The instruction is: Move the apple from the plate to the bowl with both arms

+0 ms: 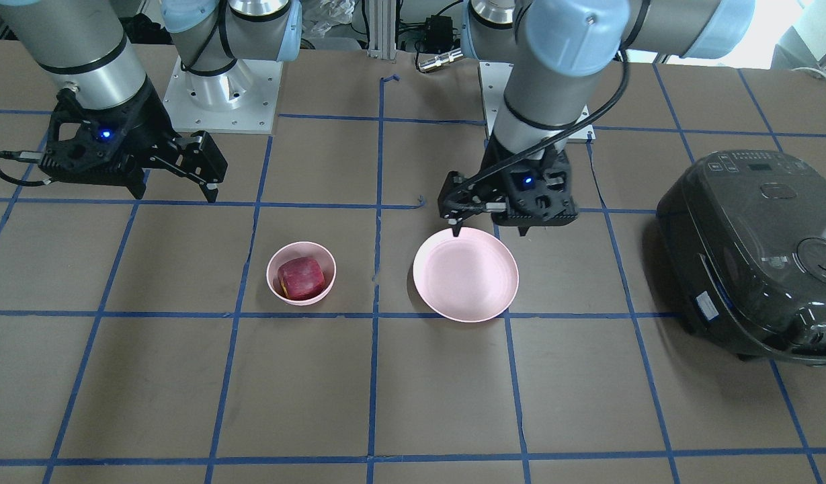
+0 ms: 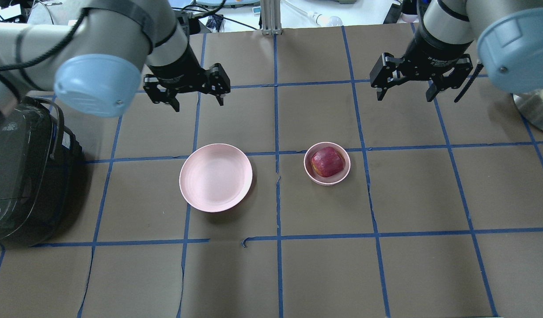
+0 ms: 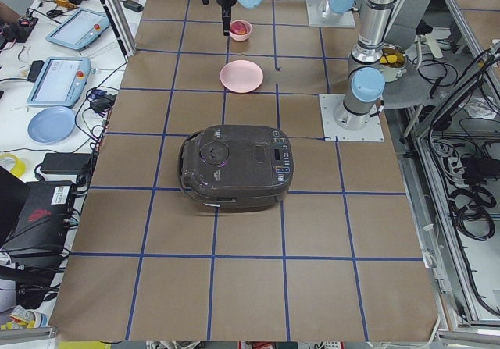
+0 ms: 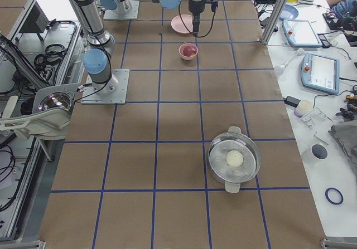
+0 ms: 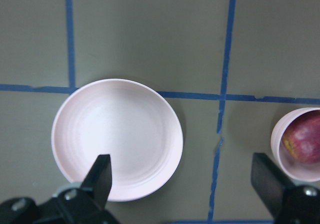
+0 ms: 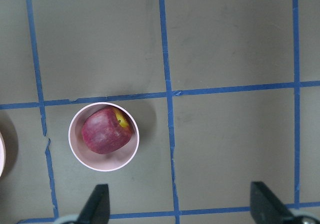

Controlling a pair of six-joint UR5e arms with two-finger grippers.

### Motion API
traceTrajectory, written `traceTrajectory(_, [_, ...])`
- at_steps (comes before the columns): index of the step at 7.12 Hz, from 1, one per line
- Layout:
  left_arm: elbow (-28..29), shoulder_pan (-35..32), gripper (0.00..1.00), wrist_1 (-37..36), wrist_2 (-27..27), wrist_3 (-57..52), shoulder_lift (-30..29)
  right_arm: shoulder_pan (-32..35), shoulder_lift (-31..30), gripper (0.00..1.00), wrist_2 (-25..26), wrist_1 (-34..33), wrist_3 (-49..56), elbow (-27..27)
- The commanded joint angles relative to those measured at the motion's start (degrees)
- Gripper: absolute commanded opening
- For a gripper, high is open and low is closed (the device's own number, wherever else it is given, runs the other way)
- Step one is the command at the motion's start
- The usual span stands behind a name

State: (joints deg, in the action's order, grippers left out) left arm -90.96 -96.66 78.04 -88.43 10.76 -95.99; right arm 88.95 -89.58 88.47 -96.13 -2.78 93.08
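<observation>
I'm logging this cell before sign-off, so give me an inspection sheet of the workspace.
Surface: brown table, blue tape grid.
Job's things: apple in bowl; plate empty.
Clutter: rice cooker; steel pot.
Pincers: left pincer open, empty; right pincer open, empty.
Cables: black cable along left wrist.
Surroundings: pendants beside table.

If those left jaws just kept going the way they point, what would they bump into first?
Probably the plate: in the wrist view, one jaw of the left gripper hangs over it, the other over bare table. Height is hard to judge.
</observation>
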Motion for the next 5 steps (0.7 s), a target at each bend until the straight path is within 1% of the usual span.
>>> traceTrajectory(1, [2.62,2.45,1.00,4.74,-5.07,-8.34,4.22,0.96,-0.94,1.00,0.21,0.16,-0.83,0.26])
traceTrajectory(3, [3.42,3.14,1.00,5.28,-4.65,-12.67,8.52,0.96,-0.69,1.00,0.30,0.07,-0.83,0.26])
traceTrajectory(4, [3.33,5.24,1.00,6.15,-4.12,-12.87,8.45,0.96,-0.60,1.00,0.39,-0.02,-0.83,0.26])
traceTrajectory(5, [3.68,8.30,1.00,5.81,-1.25,-12.96,7.06,0.96,-0.60,1.00,0.39,0.07,-0.83,0.26])
